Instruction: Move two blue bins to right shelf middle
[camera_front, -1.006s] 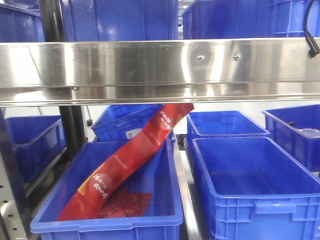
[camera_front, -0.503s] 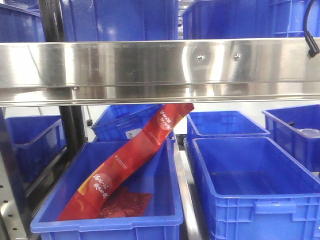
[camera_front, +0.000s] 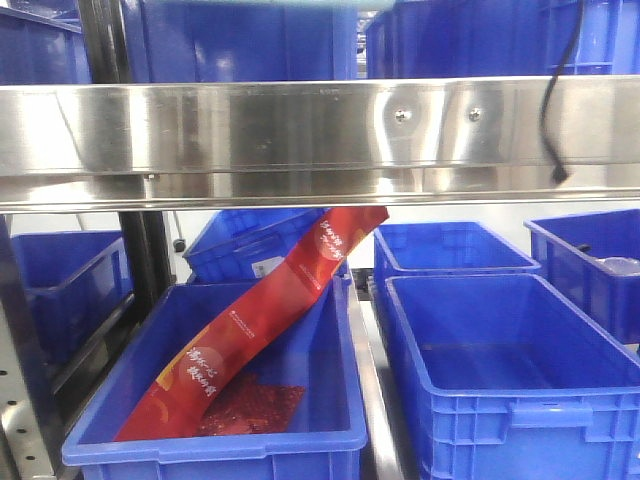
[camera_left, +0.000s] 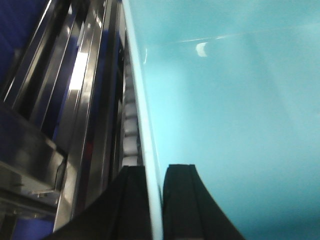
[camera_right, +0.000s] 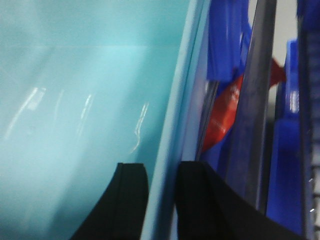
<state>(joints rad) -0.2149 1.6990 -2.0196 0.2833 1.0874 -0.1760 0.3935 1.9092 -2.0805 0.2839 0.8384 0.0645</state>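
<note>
Both wrist views show a carry in hand. Left gripper (camera_left: 154, 200): two black fingers (camera_left: 131, 205) straddle the thin rim of a pale teal-looking bin wall (camera_left: 235, 125), closed on it, one finger each side. To the outer side of those fingers run the steel shelf rails (camera_left: 85, 100), close by and slanting away.

Right gripper (camera_right: 161, 200): same picture mirrored, fingers (camera_right: 131, 200) pinched on the opposite rim (camera_right: 175, 125) of the same bin, wall filling the view on the inner side. Beyond the fingers, outward: a steel upright (camera_right: 257, 110), blue bins (camera_right: 227, 40), and a red packet (camera_right: 226, 112) poking up.

The colour reads teal, not a wrist-camera tint on a blue bin.

Front view, farther off: no fingers visible, only a teal edge (camera_front: 270, 4) at the very top above the steel shelf beam (camera_front: 300, 130), and a dangling black cable (camera_front: 550, 110). Below the beam sit a blue bin with the red packet (camera_front: 260, 320) and an empty blue bin (camera_front: 510, 350) beside it.

Step, judged: bin gripped by both arms, held up near the shelf, not yet set down. Next move calls for keeping both grips level, clearing the beam edge, and sliding the bin onto the right shelf's middle tier without snagging the cable.
</note>
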